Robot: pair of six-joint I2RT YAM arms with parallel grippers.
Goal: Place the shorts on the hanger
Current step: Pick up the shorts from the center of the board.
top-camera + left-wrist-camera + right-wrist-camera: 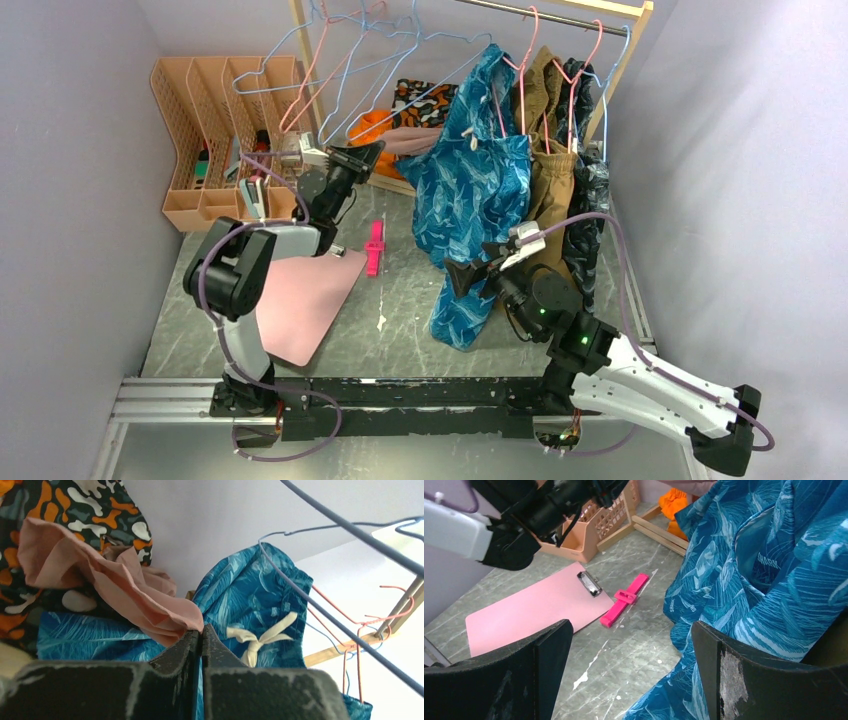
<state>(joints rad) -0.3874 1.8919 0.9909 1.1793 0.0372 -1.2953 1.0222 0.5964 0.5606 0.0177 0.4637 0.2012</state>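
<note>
On the left, the left gripper point(201, 630) is seen with its fingers pressed shut on an edge of the shorts point(115, 580). The shorts are bunched at the back of the surface point(400, 310), against an orange-and-black patterned garment point(95, 505). The pick-up step is judged to be in hand. Next, the fabric would need to be lifted clear and brought to the hanger point(360, 531), whose blue wire is seen above and to the right. The right gripper point(630, 626) is held with fingers wide and empty beside the blue garment point(774, 580), on which a pale leaf-like pattern is printed.
</note>
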